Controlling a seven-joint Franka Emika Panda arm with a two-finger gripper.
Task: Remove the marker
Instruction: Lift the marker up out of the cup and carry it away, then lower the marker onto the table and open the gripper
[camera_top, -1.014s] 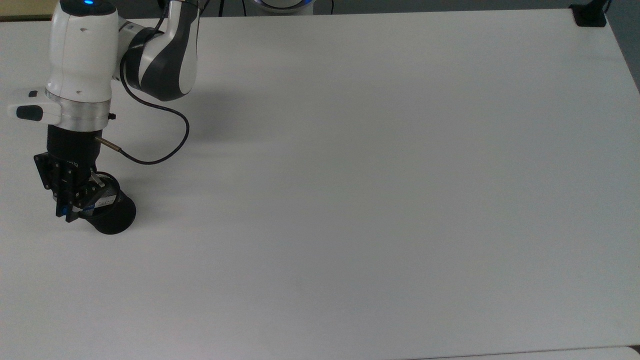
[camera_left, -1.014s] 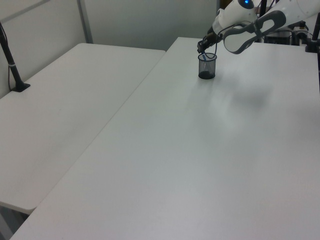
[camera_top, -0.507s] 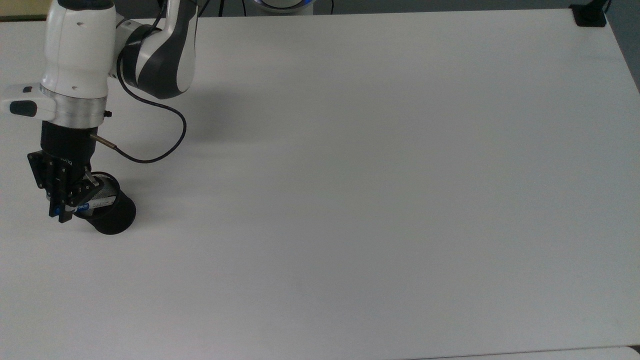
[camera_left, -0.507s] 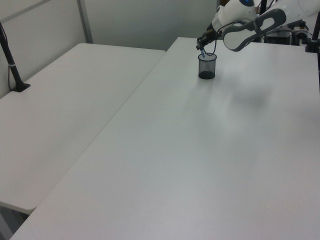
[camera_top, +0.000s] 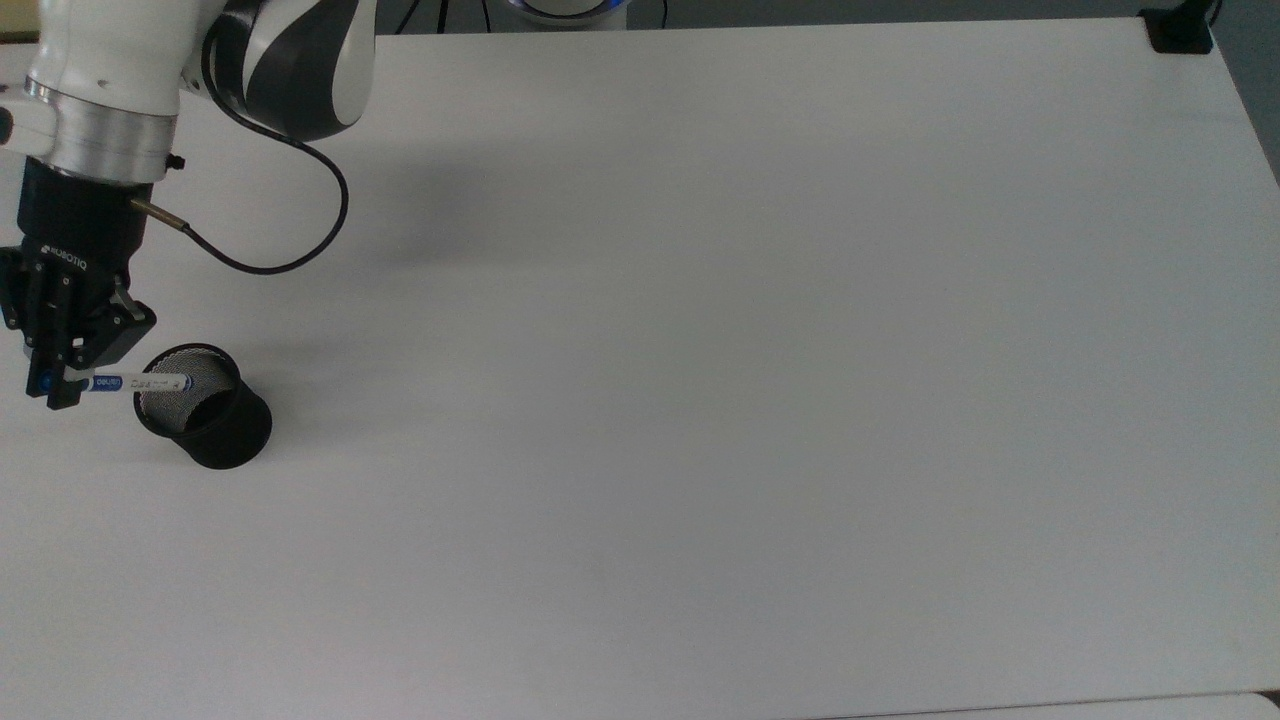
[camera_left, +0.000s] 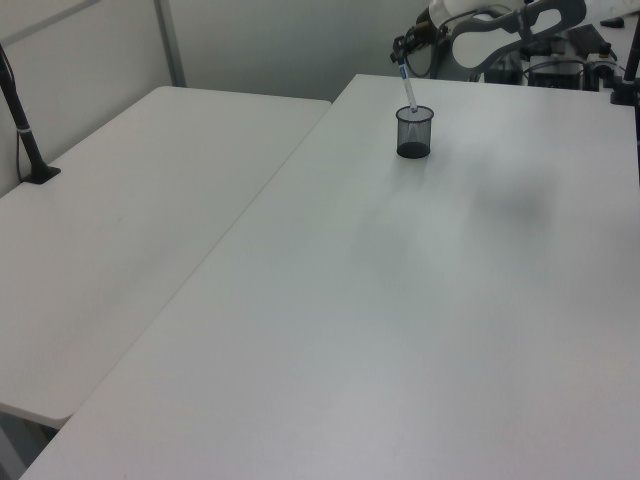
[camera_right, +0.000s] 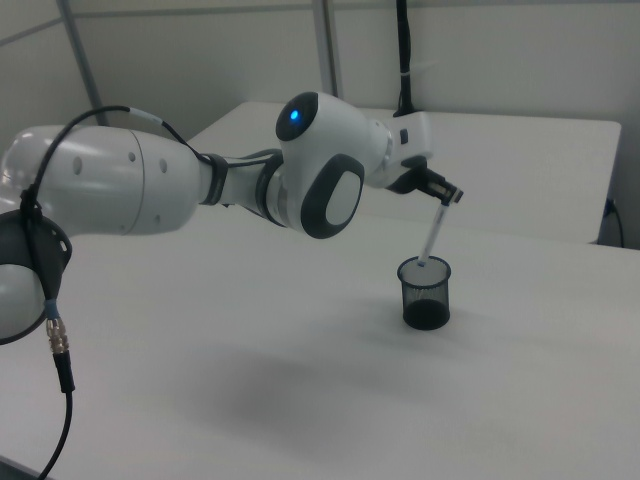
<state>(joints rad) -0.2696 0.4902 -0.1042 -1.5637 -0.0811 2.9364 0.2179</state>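
A: Top view first. What is the surface like?

B: A plain white desk (camera_top: 700, 400), bare but for a black mesh cup (camera_top: 205, 408) near the top view's left edge. The arm's soft shadow lies over the upper left part. In the left view a second white desk (camera_left: 130, 220) stands alongside, with a narrow gap between the two, grey partition walls behind, and a black post (camera_left: 20, 120) clamped on the far side.

A: And the marker?

B: The marker (camera_top: 135, 382) is held by its blue-capped end in the tool (camera_top: 62, 382), fingers clamped on it. In the right view it hangs slanted, its lower tip right at the cup's rim; I think the tip is still just inside, though I cannot be sure.

A: Anything hidden or cut off?

B: The arm's upper links run off the top view's top left corner. The tool's left side sits at the frame edge there. In the left view the tool is small and far off, half lost against the arm. A black clamp (camera_top: 1180, 30) is cut by the top view's top right corner.

A: Room to move?

B: The cup stands close to the top view's left desk edge. Everything to the top view's right of it is open white surface.
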